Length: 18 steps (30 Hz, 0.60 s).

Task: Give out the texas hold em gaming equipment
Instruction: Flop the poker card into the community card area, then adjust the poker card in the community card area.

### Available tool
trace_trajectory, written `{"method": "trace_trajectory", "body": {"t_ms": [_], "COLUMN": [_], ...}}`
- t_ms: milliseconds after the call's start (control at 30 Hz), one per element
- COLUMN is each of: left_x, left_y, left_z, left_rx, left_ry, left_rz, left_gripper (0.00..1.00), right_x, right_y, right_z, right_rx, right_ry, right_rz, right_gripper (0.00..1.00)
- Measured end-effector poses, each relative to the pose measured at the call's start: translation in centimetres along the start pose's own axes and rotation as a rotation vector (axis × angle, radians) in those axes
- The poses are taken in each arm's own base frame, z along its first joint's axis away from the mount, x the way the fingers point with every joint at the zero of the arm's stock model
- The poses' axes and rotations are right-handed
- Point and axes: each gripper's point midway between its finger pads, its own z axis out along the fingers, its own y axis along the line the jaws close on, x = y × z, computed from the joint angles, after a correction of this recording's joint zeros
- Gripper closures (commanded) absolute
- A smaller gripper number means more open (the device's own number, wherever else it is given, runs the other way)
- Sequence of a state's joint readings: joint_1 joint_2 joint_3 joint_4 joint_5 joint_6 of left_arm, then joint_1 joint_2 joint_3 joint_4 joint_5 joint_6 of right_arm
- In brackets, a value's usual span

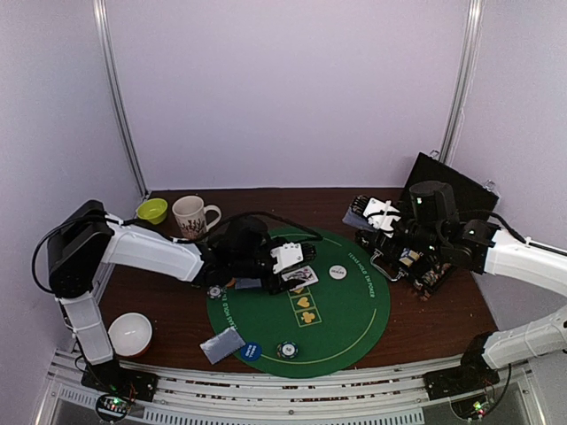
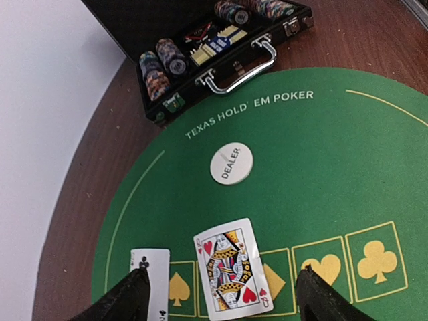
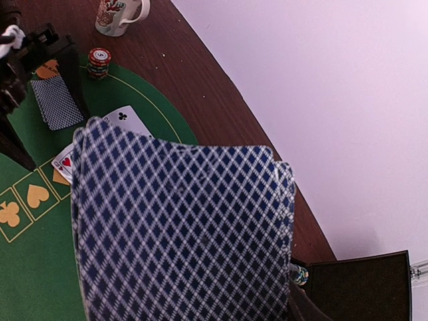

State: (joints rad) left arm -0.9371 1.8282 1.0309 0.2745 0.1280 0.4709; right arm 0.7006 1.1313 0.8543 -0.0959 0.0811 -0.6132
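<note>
Queen of hearts [image 2: 231,271] lies face up on the green mat [image 2: 321,174], across the printed suit boxes. The left gripper [image 2: 224,297] hangs right over it, jaws wide apart, one finger either side and neither touching the card. A club card [image 2: 152,281] sits just beside the queen. Further up the felt is the white dealer button [image 2: 231,163], and beyond the mat's edge the open black case [image 2: 147,20] with chip stacks inside. Over on the other side, the right gripper [image 1: 381,214] is clamped on the blue-diamond deck [image 3: 180,234], held above the table near the case.
</note>
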Motion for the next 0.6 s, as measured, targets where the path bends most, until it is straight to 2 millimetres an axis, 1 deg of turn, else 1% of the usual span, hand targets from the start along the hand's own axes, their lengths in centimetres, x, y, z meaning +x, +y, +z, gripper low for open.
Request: {"method": "trace_trajectory", "body": {"t_ms": [67,200,267,433,600], "left_x": [0.6,2.6,3.7,6.1,6.6], "left_y": [-0.2,-0.5,-0.8,-1.2,-0.4], "left_z": [1.0,3.9,4.8,5.9,5.9], "left_rx": [0.021,0.052,0.062,0.058,0.017], "left_ry": [0.035,0.138,0.181,0.285,0.324], "left_rz": [-0.044,-0.112,-0.134,-0.167,-0.162], "left_gripper": [0.2,0.21,0.23,0.28,0.32], "right_x": [0.1,0.2,0.2,0.2,0.2], "right_y": [0.1,0.1,0.1,0.1,0.1], "right_z": [0.0,0.0,0.0,0.0,0.0], "right_rx": [-0.001,-0.002,-0.002,-0.002,-0.002], "right_ry": [0.002,0.004,0.003,0.004,0.004], "right_rz": [-0.001,-0.001,-0.001,-0.001,-0.001], "right_gripper": [0.53,0.53,0.53,0.53,0.53]}}
